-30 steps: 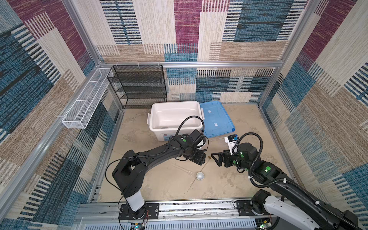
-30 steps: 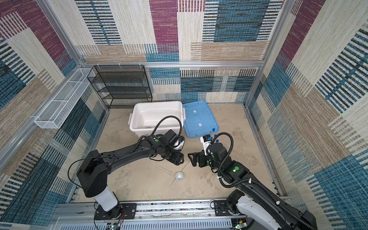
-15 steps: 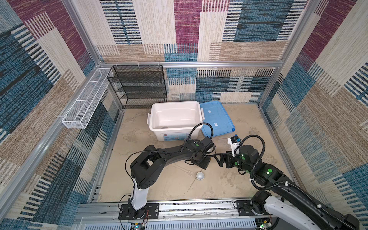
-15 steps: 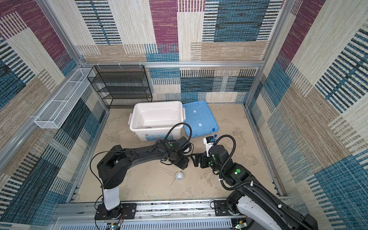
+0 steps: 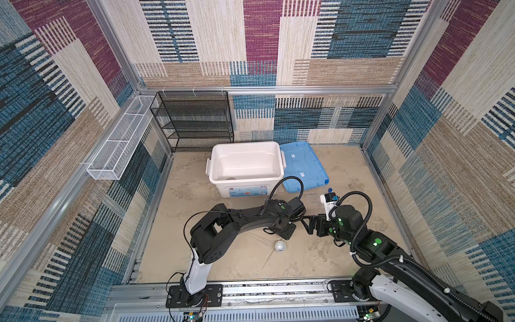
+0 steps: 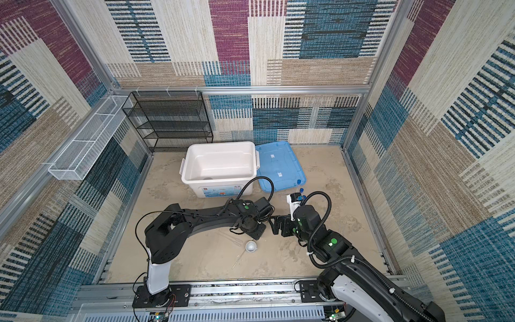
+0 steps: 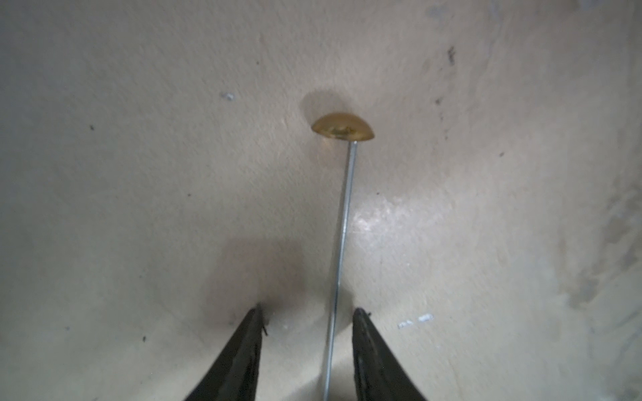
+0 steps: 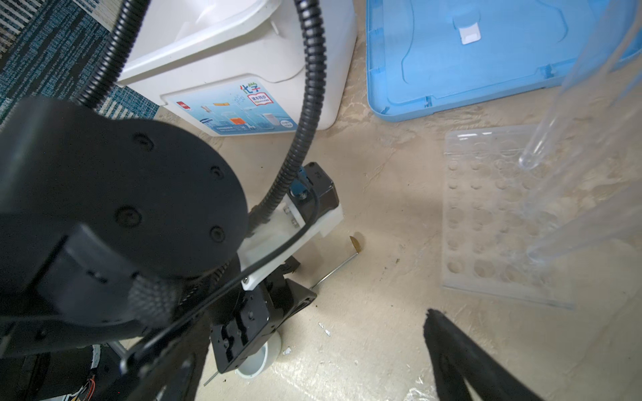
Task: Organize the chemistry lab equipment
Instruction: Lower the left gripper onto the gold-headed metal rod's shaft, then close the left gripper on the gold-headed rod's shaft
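Left gripper (image 7: 307, 314): set at the tabletop (image 7: 139, 173), jaws partly apart and astride the thin metal rod (image 7: 342, 225); rod laid flat, nearer one jaw, not seen clamped; brass spoon tip (image 7: 343, 130) placed ahead of the jaws.
Right gripper (image 5: 306, 224): spread wide, nothing held; stationed just beside the other gripper.
Small white dish (image 5: 280, 246): found on the tabletop just beside the rod.
Clear holed rack (image 8: 500, 222): laid near the blue lid (image 5: 303, 167).
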Controlling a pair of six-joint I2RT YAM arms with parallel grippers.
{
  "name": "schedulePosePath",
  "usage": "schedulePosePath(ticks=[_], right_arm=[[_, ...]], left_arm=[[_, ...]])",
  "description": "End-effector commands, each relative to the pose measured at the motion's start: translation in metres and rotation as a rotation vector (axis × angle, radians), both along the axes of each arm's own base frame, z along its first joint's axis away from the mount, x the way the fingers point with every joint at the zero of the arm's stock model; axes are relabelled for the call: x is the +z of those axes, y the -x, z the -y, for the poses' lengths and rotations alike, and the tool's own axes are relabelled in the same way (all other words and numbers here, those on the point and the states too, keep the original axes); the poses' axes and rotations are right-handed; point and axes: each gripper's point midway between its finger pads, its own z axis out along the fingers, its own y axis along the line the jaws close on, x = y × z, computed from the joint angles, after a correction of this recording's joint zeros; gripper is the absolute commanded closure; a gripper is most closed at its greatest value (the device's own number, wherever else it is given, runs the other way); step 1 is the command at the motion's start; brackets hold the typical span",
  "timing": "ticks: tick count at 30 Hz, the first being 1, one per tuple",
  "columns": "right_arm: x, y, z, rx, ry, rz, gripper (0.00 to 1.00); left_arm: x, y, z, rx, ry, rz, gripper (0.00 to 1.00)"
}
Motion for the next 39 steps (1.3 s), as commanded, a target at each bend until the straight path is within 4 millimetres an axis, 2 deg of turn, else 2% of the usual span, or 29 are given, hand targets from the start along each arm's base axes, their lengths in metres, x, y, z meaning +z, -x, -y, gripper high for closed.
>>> schedulePosePath(ticks=[1,7,12,17,27,29,33,39], right_arm=[[0.012,-0.008,0.001,-0.043,-0.039,0.042,0.03],[0.005,-0.006,0.003,-0.050,-0.042,0.038,0.03],[0.000,-0.006,0.002,-0.044,-0.033,0.024,0.03],[0.002,-0.008,0.002,-0.044,-0.028,0.034,0.03],[0.000,-0.009,0.001,-0.040,-0.020,0.035,0.03],[0.001,-0.009,0.001,-0.040,-0.021,0.036,0.03],[-0.001,-0.009,0.000,-0.038,-0.023,0.032,0.03],[-0.002,-0.008,0.000,-0.037,-0.028,0.029,0.03]], left_arm=[[-0.003,0.000,-0.009,0.006,-0.068,0.022,0.61],[-0.013,-0.002,-0.016,0.011,-0.116,0.026,0.68],[-0.011,-0.007,-0.018,0.016,-0.129,0.051,0.82],[-0.011,-0.010,-0.021,0.029,-0.147,0.064,0.84],[-0.011,-0.012,-0.028,0.056,-0.158,0.066,0.96],[-0.011,-0.010,-0.028,0.060,-0.159,0.056,0.96],[-0.014,-0.004,-0.032,0.077,-0.161,0.026,0.89],[-0.023,0.007,-0.039,0.087,-0.199,-0.025,0.89]])
